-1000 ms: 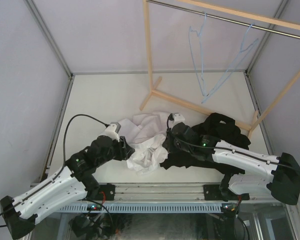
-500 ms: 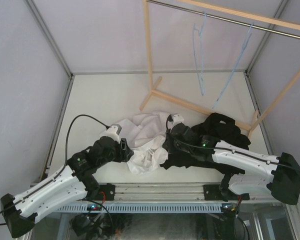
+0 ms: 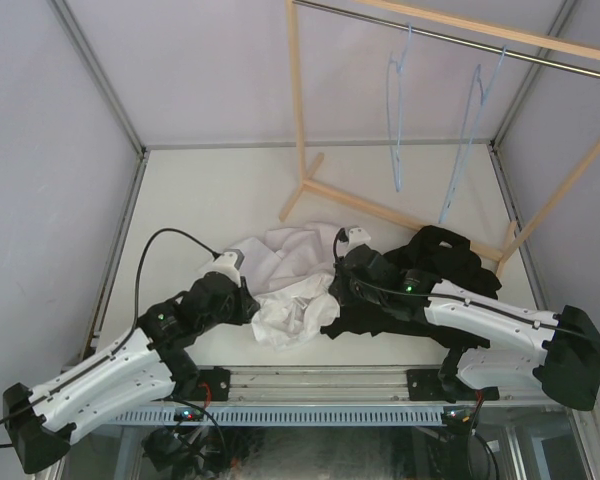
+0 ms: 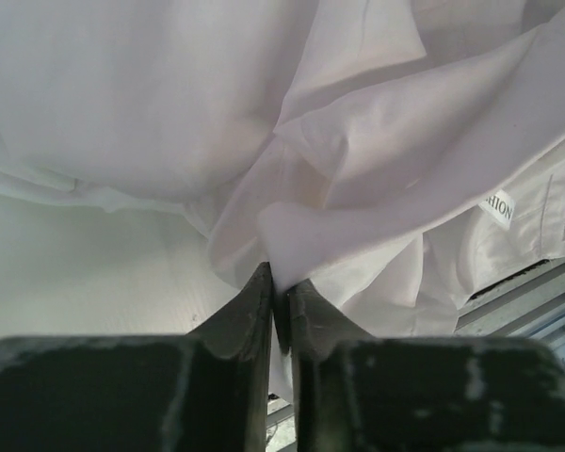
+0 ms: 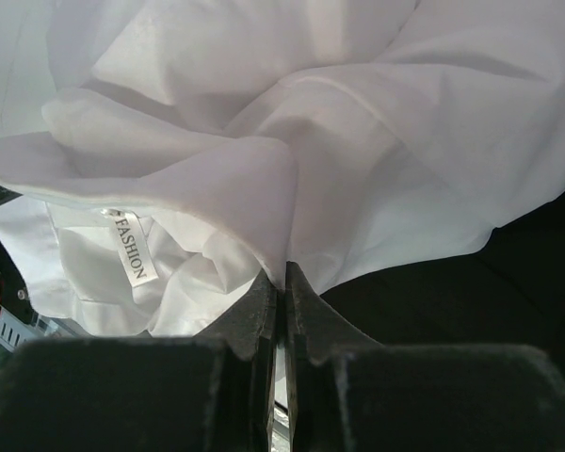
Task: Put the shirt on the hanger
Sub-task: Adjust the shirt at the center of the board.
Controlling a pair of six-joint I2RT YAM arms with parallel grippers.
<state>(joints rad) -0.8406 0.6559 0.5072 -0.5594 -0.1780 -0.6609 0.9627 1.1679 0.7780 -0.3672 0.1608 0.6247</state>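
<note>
Shirt (image 3: 288, 268) is bunched on table (image 3: 210, 190), front-centre. Left gripper (image 4: 275, 282) clamps its 9 o'clock edge, right gripper (image 5: 281, 281) its 3 o'clock. Hanger (image 3: 397, 120) hangs at 1 o'clock, right arm nearer.

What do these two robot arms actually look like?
Both the left arm and right arm have white shells on the long segments and black joints near the ends. A thin black cable loops off the left one. The left pincer and right pincer each have two dark, scuffed, tapering fingers.
</note>
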